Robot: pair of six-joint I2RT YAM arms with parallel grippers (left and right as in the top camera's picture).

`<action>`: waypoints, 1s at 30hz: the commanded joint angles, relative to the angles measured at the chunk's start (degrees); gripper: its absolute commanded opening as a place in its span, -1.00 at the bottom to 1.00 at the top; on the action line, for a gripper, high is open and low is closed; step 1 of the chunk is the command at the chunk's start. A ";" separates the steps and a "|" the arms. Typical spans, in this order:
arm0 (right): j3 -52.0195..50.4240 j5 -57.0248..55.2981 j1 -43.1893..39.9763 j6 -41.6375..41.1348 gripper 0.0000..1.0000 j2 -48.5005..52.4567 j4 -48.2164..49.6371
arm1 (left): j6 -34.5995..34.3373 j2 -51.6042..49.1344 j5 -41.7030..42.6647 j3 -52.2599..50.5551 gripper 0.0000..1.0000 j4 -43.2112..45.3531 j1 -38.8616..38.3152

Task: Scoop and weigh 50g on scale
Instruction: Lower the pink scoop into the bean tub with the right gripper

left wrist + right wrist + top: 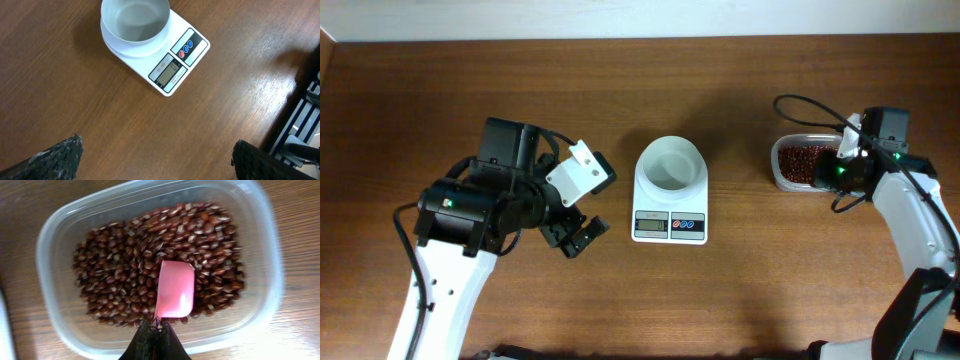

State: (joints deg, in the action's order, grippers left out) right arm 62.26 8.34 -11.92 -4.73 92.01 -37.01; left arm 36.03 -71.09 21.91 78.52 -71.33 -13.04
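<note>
Brown wood grain covers the surface (pixel 740 300), which ends at a pale strip along its far edge. The scale (pixel 670 205) sits at the middle. Its round bowl (pixel 671 165) is on the far half and shows a clean white inside, while its display and 3 buttons face the near side.

To the right, well apart across a bare band of wood, a clear tub (pixel 779 172) holds the beans (pixel 125 265). They form a dark red-brown heap that covers most of the tub's floor and stops just short of its rounded walls. The right arm (pixel 910 215) reaches over the tub from the near right. The right jaws are clenched on the thin stem of a pink scoop (pixel 175 289), whose flat blade lies on the beans close to the wall on the arm's side.

The left arm (pixel 480 205) hangs over the wood left of the scale, and the left jaws are released. In the wrist view the 2 dark fingertips (pixel 55 157) stand at opposite lower corners with only bare wood between them. A white housing (pixel 582 172) on that wrist comes near the scale's left edge without touching it.

Open wood runs from the far side of the scale to the surface's edge. More lies on the near side, between the 2 arms.
</note>
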 commanded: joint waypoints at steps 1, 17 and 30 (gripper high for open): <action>0.66 5.01 -0.17 0.02 -0.92 1.01 -0.90 | 0.87 0.17 0.81 -0.17 0.98 0.07 0.35; 0.66 27.26 -11.19 -0.15 -0.92 7.76 -0.70 | 0.87 0.17 0.81 -0.17 0.98 0.07 0.35; 0.66 43.82 -23.10 0.04 -0.92 7.69 -1.11 | 0.87 0.17 0.83 -0.17 0.98 0.07 0.35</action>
State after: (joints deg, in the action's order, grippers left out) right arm 62.70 47.88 -34.22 -4.80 99.31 -38.13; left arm 36.03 -71.09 21.91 78.52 -71.33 -13.04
